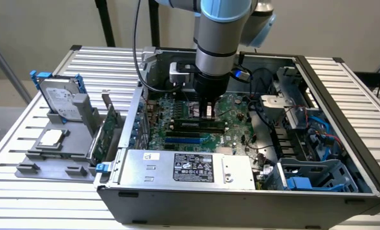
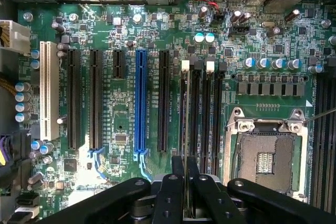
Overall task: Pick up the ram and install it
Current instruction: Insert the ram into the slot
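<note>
Matt black plastic pincer (metal case)

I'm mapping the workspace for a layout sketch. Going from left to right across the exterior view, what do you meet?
Hard drive standing in the grey holder → green expansion card → gripper holding the ram over the motherboard → blue drive cage at the case's right end.
</note>
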### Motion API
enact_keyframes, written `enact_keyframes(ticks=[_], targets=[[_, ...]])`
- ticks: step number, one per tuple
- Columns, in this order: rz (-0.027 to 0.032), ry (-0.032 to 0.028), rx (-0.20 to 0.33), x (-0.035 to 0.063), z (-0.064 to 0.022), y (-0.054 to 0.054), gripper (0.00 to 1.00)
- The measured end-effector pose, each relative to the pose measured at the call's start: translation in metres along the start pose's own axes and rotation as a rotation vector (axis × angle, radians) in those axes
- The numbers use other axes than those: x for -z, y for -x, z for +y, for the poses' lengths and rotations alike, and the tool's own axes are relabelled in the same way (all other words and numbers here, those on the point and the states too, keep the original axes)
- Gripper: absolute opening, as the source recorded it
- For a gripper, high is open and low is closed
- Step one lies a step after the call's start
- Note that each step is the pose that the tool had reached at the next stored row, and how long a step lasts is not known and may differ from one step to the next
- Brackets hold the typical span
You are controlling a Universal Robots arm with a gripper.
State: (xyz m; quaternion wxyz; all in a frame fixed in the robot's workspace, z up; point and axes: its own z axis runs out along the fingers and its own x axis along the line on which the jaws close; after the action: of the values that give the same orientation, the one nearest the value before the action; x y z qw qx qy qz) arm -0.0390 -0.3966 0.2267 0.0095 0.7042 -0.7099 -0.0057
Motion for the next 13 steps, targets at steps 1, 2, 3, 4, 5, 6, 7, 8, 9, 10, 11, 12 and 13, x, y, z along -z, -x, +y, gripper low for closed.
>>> enact_keyframes(ticks=[1,2,3,4,5,6,7,8,9,10,11,12,13], targets=[[0.0001,0.0001,0.0,-0.0002,0.0,0.0002,0.14],[0.0001,0.0001,0.0,-0.0004,0.0,0.0003,0.14],[-0.0001,0.0,0.0,-0.0006,0.0,0.0005,0.14],[-0.0002,0.0,0.001,-0.0008,-0.0001,0.0007,0.14],[-0.0002,0.0,0.001,-0.0008,-0.0001,0.0008,0.14],[-0.0002,-0.0001,0.001,-0.0008,-0.0002,0.0009,0.14],[-0.0001,0.0,0.001,-0.0008,-0.0004,0.0009,0.14],[-0.0001,0.0,0.001,-0.0008,-0.0007,0.001,0.14],[0.0002,0.0,0.002,-0.0008,-0.0009,0.001,0.14],[0.0006,0.0,0.002,-0.0008,-0.0011,0.001,0.14],[0.0011,0.0,0.003,-0.0009,-0.0012,0.001,0.14],[0.0016,0.0,0.003,-0.001,-0.0012,0.001,0.14],[0.002,0.0001,0.003,-0.0011,-0.0013,0.001,0.14]])
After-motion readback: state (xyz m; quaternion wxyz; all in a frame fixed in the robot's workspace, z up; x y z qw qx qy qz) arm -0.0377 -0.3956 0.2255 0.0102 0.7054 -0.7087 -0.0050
